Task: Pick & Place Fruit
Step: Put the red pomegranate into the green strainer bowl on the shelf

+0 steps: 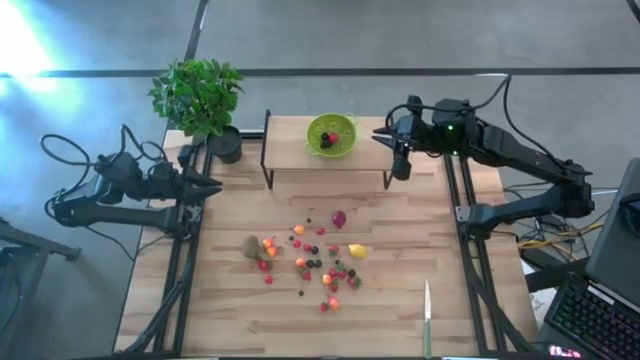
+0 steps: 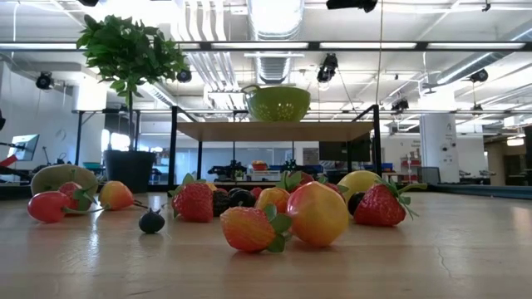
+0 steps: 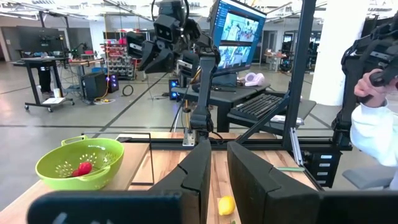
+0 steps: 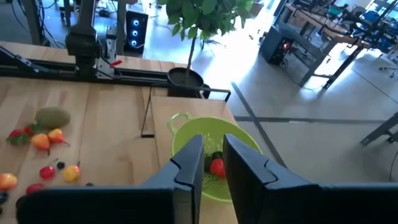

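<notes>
Pale wooden desk carries the scattered tiny toy fruits, a few already in the lime-green round bowl on the raised shelf, where the right gripper, fingers barely parted and empty, risks clipping the rim, while the left gripper waits slightly open.

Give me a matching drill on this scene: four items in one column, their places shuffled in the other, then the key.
Items:
1. green bowl
2. kiwi
3. knife
4. potted plant

Places:
A. lying alone by the table's near right edge
B. far left corner of the table
C. on the raised shelf, with fruit inside
D. left end of the scattered fruit pile

Pairs: 1-C, 2-D, 3-A, 4-B
</notes>
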Robot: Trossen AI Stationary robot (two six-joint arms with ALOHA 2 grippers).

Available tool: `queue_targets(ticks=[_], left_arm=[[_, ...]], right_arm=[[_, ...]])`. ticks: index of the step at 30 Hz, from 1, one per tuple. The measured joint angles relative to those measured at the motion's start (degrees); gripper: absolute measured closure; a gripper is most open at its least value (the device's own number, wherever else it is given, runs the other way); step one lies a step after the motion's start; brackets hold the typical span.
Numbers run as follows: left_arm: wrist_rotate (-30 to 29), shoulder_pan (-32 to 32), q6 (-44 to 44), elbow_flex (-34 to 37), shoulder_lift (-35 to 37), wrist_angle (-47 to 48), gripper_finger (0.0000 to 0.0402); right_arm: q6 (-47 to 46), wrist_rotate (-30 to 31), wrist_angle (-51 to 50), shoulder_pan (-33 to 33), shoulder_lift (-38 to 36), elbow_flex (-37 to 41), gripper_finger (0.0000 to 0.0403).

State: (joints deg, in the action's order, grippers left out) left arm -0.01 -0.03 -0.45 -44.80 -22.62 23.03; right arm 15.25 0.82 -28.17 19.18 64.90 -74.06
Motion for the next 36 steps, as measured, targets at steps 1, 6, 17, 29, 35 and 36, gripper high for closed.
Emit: queue_targets(ticks=[1,6,17,29,35,36], left_arm=[[0.0,0.0,0.0,0.0,0.0,0.0,0.0339],[0.0,0.0,0.0,0.0,0.0,0.0,0.0339],[0.0,0.0,0.0,0.0,0.0,0.0,0.0339],[0.0,0.0,0.0,0.0,0.0,0.0,0.0339],[0.0,0.0,0.0,0.0,0.0,0.0,0.0339],[0.0,0.0,0.0,0.0,0.0,0.0,0.0339]], right_arm=[[0.0,0.0,-0.1,0.0,-0.2,0.3,0.0341],[0.0,0.0,0.0,0.0,-2.3,3.9,0.0333],[-2.7,0.1,5.2,0.9,-9.6,12.9,0.0333],[-8.3,-5.9,5.8,0.4,-18.7,24.7,0.0368],[-13.2,-7.3,11.7,-1.9,-19.4,31.1,0.0377],[-13.2,-7.3,13.3,-2.4,-19.2,32.0,0.0379]])
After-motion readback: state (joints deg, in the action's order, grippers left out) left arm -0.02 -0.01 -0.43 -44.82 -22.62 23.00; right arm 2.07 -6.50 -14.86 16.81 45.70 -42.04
